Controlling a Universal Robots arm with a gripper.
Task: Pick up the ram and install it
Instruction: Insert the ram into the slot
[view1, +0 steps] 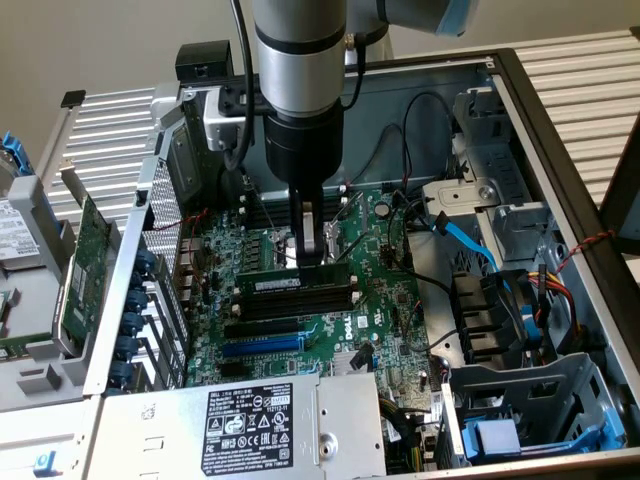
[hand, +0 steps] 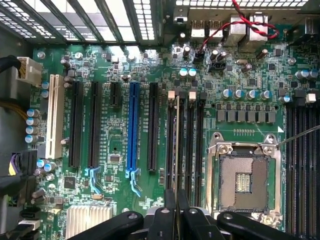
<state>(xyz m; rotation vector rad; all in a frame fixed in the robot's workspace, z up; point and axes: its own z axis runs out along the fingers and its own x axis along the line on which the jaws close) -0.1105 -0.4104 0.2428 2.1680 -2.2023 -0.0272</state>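
The gripper (view1: 310, 258) reaches straight down into the open computer case (view1: 560, 190), its two fingers (hand: 183, 202) pressed together on the ram (view1: 292, 284). It pinches the thin green stick by its upper edge near the middle, which I judge keeps the stick balanced and upright on its long edge. In the exterior view the ram shows its black chips and white label side-on and stands along the bank of black memory slots (view1: 300, 303), with its lower edge down at slot level. I cannot tell which slot it sits over, nor whether it is pressed home. From the wrist view the ram (hand: 177, 140) is seen edge-on as a thin line running out from between the fingertips of the gripper (hand: 176, 202), parallel to the memory slots (hand: 193, 150) and ending near their white end clips (hand: 171, 94). That alignment is what a straight push down would call for. Just beside the slots lies the empty processor socket (hand: 245, 177), and on their other side the blue expansion slot (hand: 133, 125). The green motherboard (view1: 385, 295) lies flat inside the case, with a labelled power supply (view1: 250, 420) at the near edge. A larger green card (view1: 82, 270) leans outside the case at the exterior view's left. The case rests on a pale slatted surface (view1: 575, 60) before a plain beige wall (view1: 100, 40)
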